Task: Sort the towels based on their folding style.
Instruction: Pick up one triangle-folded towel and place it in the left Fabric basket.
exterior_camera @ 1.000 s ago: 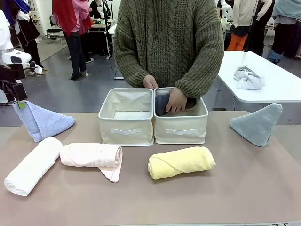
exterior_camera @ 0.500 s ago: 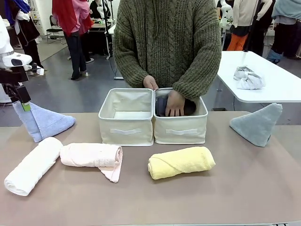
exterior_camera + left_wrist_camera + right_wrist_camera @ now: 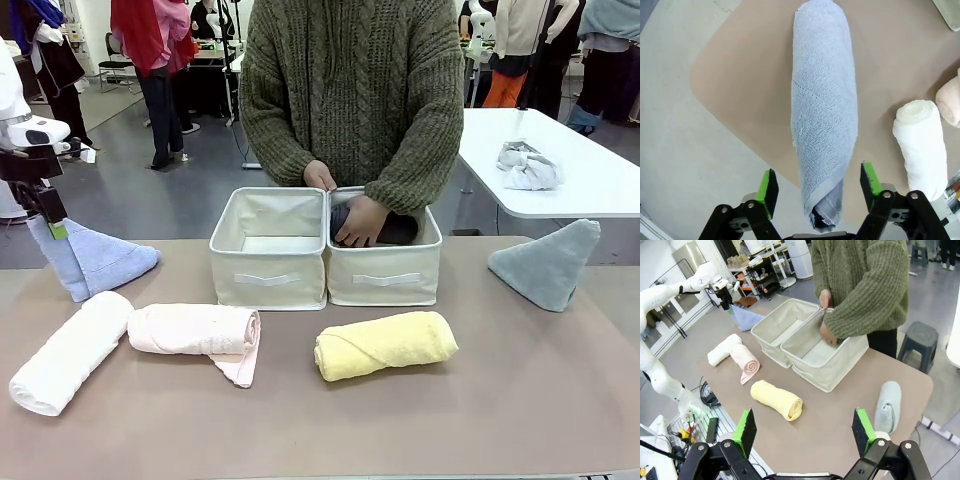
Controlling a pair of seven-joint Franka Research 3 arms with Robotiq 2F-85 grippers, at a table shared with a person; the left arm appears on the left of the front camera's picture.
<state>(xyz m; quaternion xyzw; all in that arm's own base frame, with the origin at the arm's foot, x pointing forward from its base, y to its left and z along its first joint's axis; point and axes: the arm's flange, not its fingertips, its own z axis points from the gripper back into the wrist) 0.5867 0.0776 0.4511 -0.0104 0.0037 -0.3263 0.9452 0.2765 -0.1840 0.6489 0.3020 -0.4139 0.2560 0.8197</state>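
Note:
A light blue cone towel (image 3: 95,258) (image 3: 825,100) stands at the table's far left. My left gripper (image 3: 45,215) (image 3: 817,172) is over its tip, jaws open on either side of it. White (image 3: 68,352) (image 3: 922,145) and pink (image 3: 195,332) rolls lie in front of it. The yellow roll (image 3: 385,345) (image 3: 776,399) lies front centre. A grey-teal cone (image 3: 548,265) (image 3: 887,405) stands far right. The person's hand (image 3: 360,220) rests on a dark grey roll (image 3: 400,228) in the right bin (image 3: 385,275). High over the near edge, my right gripper (image 3: 805,432) is open and holds nothing.
The left bin (image 3: 268,262) stands beside the right one at the table's middle back. A person in a green sweater stands behind the bins. A separate white table (image 3: 590,190) at the right carries a crumpled grey-white cloth (image 3: 527,165).
The person's hand has shifted inside the right bin, uncovering more of the dark grey roll. My left gripper has edged slightly onto the blue cone's tip.

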